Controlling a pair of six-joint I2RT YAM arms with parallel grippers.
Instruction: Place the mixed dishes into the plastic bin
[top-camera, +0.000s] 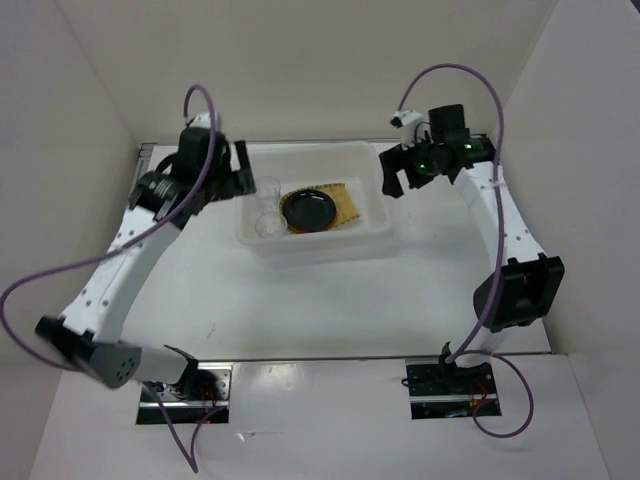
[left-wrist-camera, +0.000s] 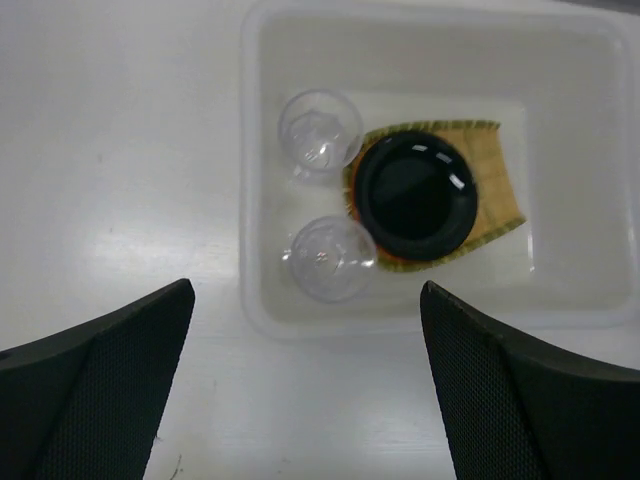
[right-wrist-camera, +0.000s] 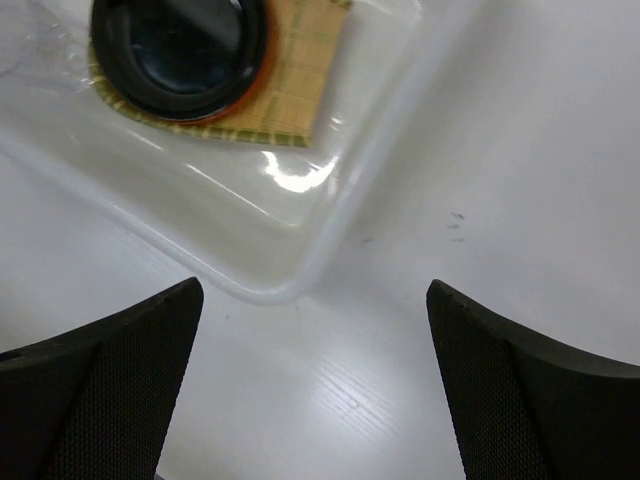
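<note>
The translucent white plastic bin (top-camera: 318, 247) sits at the table's far middle. In it lies the tan bamboo tray (top-camera: 347, 202) with the glossy black plate (top-camera: 309, 209) stacked on the orange plate, of which only a rim sliver (left-wrist-camera: 400, 263) shows. Two clear glass cups (left-wrist-camera: 320, 130) (left-wrist-camera: 332, 257) stand at the bin's left side. My left gripper (top-camera: 226, 178) hovers open and empty just left of the bin. My right gripper (top-camera: 401, 174) hovers open and empty just right of it. The right wrist view shows a bin corner (right-wrist-camera: 270, 290), the tray (right-wrist-camera: 300, 80) and the black plate (right-wrist-camera: 180, 50).
White enclosure walls (top-camera: 80, 120) stand at the left, back and right of the white table (top-camera: 330, 310). The arm bases are bolted at the near edge, with cables looping above both arms.
</note>
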